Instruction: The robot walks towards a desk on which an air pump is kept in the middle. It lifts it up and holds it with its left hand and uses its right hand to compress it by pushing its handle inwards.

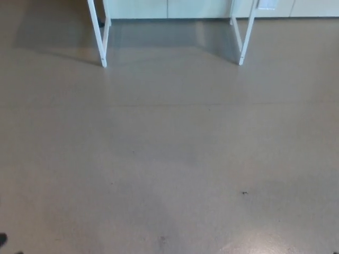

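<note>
**Bare floor ahead, desk legs at the far edge**

From where the head camera looks, nearly everything is floor (169,159): a smooth grey-beige surface with a dull sheen, a faint seam running across it partway up, and a small dark speck (244,192) low on the right. A paler patch of reflected light sits near the bottom edge.

At the top stand two white legs of a desk. The left leg (98,34) is a pair of slanted struts meeting at the floor; the right leg (244,37) leans the other way. Between and behind them runs a pale wall panel or cabinet front (169,8), and a soft shadow spreads on the floor beneath.

The desktop itself lies above the picture's edge, so the air pump cannot be seen. Neither of the robot's hands can be made out, so I cannot tell how open they are or whether they hold anything. A small dark shape (2,239) touches the lower left edge; what it is I cannot tell.
</note>
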